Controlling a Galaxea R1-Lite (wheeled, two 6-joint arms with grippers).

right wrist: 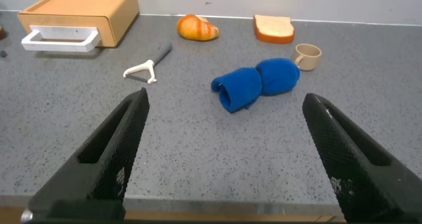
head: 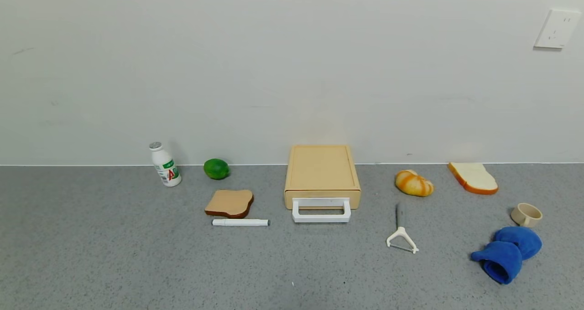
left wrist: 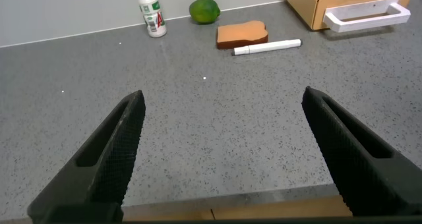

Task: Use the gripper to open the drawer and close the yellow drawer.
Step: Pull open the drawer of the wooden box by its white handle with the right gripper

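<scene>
The yellow drawer [head: 322,175] sits shut in its low casing at the back middle of the table, against the wall. Its white loop handle [head: 321,210] faces me. It also shows in the left wrist view [left wrist: 349,3] and the right wrist view [right wrist: 82,13]. Neither arm shows in the head view. My left gripper [left wrist: 224,102] is open and empty over the table's near edge, far from the drawer. My right gripper [right wrist: 227,102] is open and empty over the near edge too.
Left of the drawer lie a toast slice [head: 229,203], a white marker [head: 240,222], a lime [head: 216,168] and a white bottle [head: 165,164]. To its right lie a peeler [head: 401,236], a bread roll [head: 413,183], a bread slice [head: 472,178], a cup [head: 526,214] and a blue cloth [head: 508,252].
</scene>
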